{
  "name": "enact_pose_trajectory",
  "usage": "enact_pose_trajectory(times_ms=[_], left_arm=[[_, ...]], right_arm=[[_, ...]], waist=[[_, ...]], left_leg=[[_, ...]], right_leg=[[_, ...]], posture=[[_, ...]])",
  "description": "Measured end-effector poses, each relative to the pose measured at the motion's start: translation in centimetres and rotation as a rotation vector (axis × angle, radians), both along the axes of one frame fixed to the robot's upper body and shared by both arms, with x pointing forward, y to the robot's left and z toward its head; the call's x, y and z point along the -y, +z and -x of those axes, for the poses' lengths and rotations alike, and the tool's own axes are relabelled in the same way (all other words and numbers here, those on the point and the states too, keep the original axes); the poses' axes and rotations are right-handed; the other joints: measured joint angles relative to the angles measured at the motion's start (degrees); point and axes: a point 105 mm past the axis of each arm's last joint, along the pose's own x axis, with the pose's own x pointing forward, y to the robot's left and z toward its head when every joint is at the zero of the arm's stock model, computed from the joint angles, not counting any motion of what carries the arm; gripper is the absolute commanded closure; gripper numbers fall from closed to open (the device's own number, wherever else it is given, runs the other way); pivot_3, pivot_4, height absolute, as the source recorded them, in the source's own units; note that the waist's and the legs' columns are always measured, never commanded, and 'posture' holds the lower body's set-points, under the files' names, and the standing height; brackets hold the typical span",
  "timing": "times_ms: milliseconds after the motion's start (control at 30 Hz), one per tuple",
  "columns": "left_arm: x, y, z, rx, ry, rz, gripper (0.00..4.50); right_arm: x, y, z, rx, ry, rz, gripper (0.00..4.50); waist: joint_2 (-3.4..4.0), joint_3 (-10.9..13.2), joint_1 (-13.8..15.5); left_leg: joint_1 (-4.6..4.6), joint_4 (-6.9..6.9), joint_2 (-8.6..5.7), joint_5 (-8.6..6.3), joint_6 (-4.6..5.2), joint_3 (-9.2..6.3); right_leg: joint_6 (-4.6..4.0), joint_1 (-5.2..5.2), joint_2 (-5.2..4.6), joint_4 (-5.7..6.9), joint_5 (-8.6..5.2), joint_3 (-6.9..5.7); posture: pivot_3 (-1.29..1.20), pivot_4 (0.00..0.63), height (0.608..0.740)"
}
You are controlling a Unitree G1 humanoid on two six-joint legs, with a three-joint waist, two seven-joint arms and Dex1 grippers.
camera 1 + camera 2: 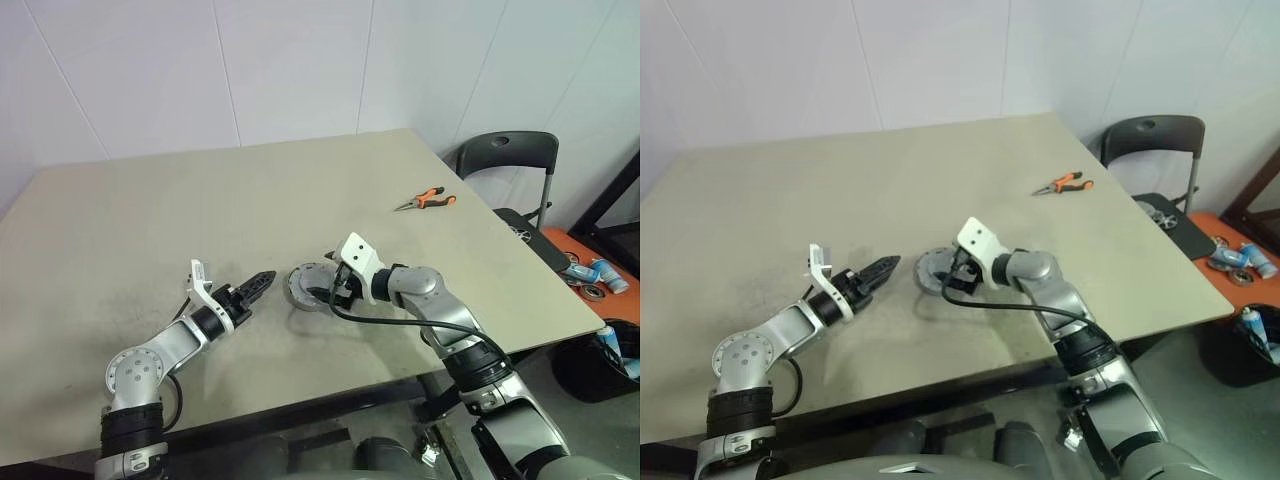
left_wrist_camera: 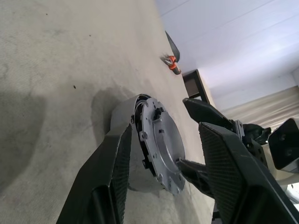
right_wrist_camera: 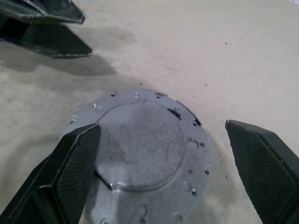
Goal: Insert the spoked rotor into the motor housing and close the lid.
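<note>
Left gripper [image 1: 262,280]: hovering low over the table [image 1: 200,210] just to the left of the motor housing [image 1: 308,288], aiming at it. Its fingers [image 2: 112,177] are standing partly apart with nothing between them; the left wrist view is looking between them at the housing's side. It appears to be waiting there as a brace, ready to steady the housing should it slide.

Motor housing: sitting flat on the table, near the front edge, between the two grippers. Only its outer wall and upper rim are showing, because the top is covered.

Lid [image 3: 140,149]: lying on top of the housing. The right wrist view is showing a flat grey disc with a raised central circle and small holes round the rim. In the left wrist view a thin dark gap is showing under one edge, so it may not be fully seated; I judge a press or a turn is still needed.

Spoked rotor: hidden from sight; presumably already inside the housing under the lid, though this cannot be confirmed.

Right gripper [image 3: 163,172]: directly over the housing from its right side, tilted downward, fingers [image 3: 77,161] spread wide on either side of the lid and clamping nothing, probably lined up to grip its rim.

Pliers [image 1: 426,200]: lying well beyond the housing, to its right, unused.
</note>
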Motion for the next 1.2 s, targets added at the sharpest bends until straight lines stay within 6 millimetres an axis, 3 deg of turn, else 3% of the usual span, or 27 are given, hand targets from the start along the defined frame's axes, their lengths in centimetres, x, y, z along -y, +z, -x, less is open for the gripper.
enact_pose_trajectory(times_ms=[167, 367, 667, 833, 1200], left_arm=[[0.1, 0.2, 0.1, 0.002, 0.001, 0.002, 2.06], [0.1, 0.0, 0.3, -0.012, 0.002, -0.008, 2.06], [0.0, -0.1, 0.4, -0.015, 0.002, -0.011, 2.06], [0.0, 0.0, 0.4, -0.010, -0.002, -0.007, 2.06], [0.0, -0.1, 0.4, -0.011, -0.004, -0.001, 2.06]], right_arm=[[-0.4, -0.3, -0.2, -0.031, -0.007, -0.021, 0.04], [-1.1, -1.2, 1.0, -0.146, 0.029, -0.056, 0.04], [-1.4, -1.4, 0.9, -0.141, 0.022, -0.053, 0.04], [-1.5, -1.5, 0.3, -0.163, -0.031, -0.088, 1.45], [-1.1, -1.0, -0.5, -0.282, -0.126, -0.210, 1.45]], waist=[[0.01, 0.0, 0.0], [0.03, 0.0, 0.0], [0.03, 0.0, -0.1], [0.03, 0.0, -0.1], [0.05, 0.0, 0.0]], left_leg=[[0.15, -0.01, 0.01, 0.00, 0.00, 0.00], [0.15, -0.04, 0.01, 0.00, 0.00, 0.00], [0.15, -0.08, 0.01, -0.01, -0.01, 0.00], [0.16, -0.09, 0.02, -0.01, -0.01, 0.00], [0.14, -0.13, 0.01, -0.01, -0.01, 0.01]], right_leg=[[0.00, 0.07, 0.01, 0.01, 0.00, 0.00], [0.00, 0.05, 0.01, 0.00, 0.00, 0.00], [0.00, 0.02, 0.01, -0.01, 0.00, 0.00], [0.00, 0.02, 0.02, -0.01, 0.00, 0.00], [0.01, 0.01, 0.00, -0.06, 0.00, 0.00]], posture=[[0.00, 0.000, 0.740], [0.00, 0.000, 0.740], [0.00, 0.000, 0.740], [0.00, 0.000, 0.740], [0.00, 0.000, 0.740]])
